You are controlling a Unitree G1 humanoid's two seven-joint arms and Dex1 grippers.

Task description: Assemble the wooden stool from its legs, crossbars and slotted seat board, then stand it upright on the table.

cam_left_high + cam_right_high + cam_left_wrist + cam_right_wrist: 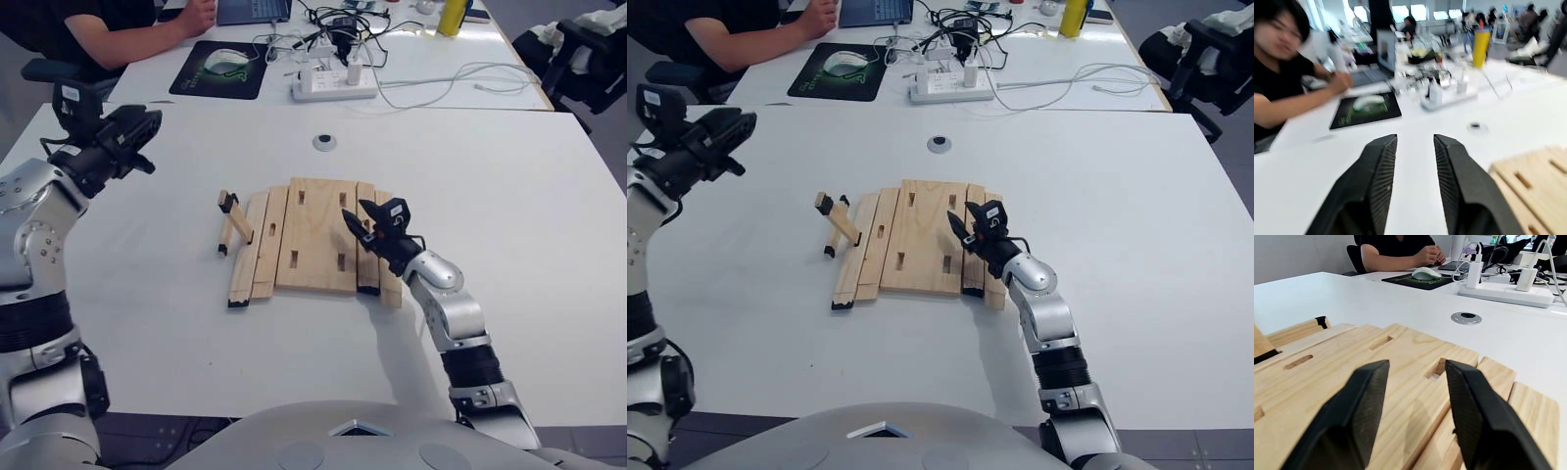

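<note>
The slotted seat board (315, 235) lies flat in the middle of the white table (529, 196). Two long wooden pieces (257, 245) lie against its left side, and two more (377, 266) lie along its right side. A short crossbar with black ends (233, 223) rests crooked at the far left of the pile. My right gripper (361, 217) hovers open just over the board's right edge, and the right wrist view shows its fingers (1366, 406) spread above the slots. My left gripper (147, 142) is raised over the table's left side, open and empty, far from the wood.
A round cable grommet (324, 143) sits behind the board. At the back are a power strip (333, 83) with tangled cables, a mouse pad (220, 69) and a yellow bottle (452, 15). A person sits at the back left. A black chair (588, 59) stands at the back right.
</note>
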